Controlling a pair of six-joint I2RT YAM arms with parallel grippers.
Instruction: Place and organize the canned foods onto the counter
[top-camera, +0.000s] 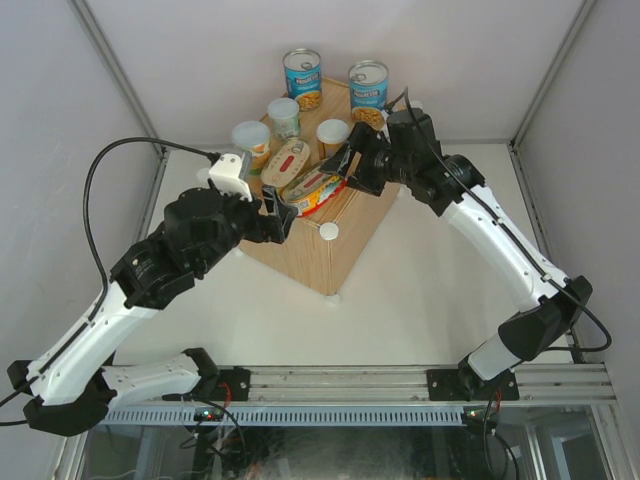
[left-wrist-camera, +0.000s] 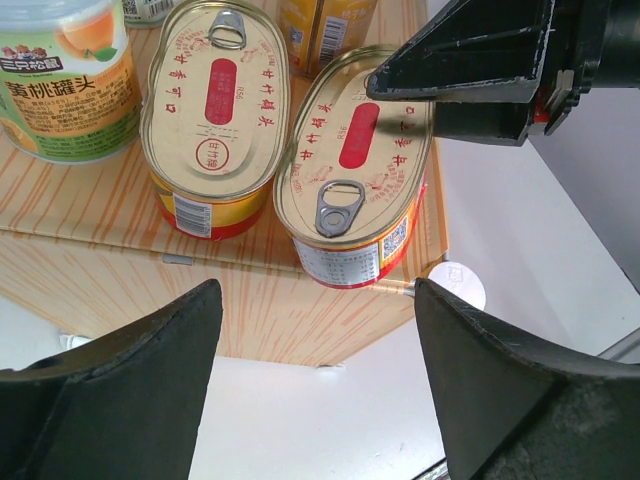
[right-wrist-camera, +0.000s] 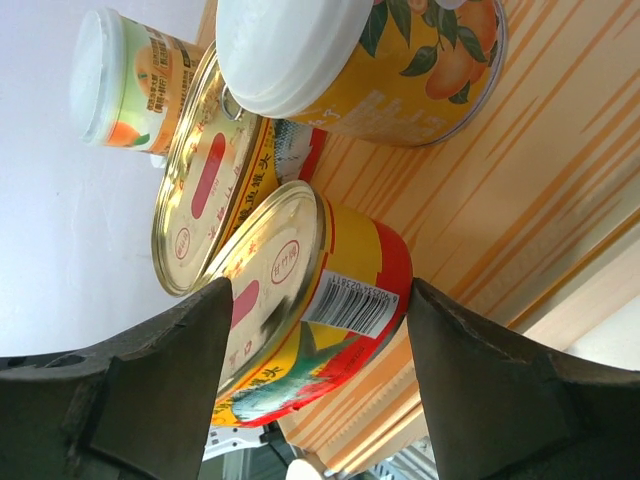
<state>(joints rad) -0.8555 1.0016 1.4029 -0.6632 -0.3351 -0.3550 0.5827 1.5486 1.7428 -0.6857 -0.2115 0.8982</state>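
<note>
A white tabletop (top-camera: 420, 300) shut in by pale walls (top-camera: 60, 90) carries a light wood-grain box (top-camera: 300, 255) at upper centre, with the tabletop running wide to its lower right. All seven cans stand on the box: two tall blue-labelled metal cans (top-camera: 302, 78) at the far corner, three small pale-lidded cans (top-camera: 284, 117) mid-top, and two flat oval red-yellow tins (top-camera: 285, 162) by the near-right edge. The right gripper (right-wrist-camera: 320, 290) straddles the outer tin (left-wrist-camera: 350, 170) with its fingers spread, while the left gripper (left-wrist-camera: 318, 290) hangs wide open and empty off the near edge.
</note>
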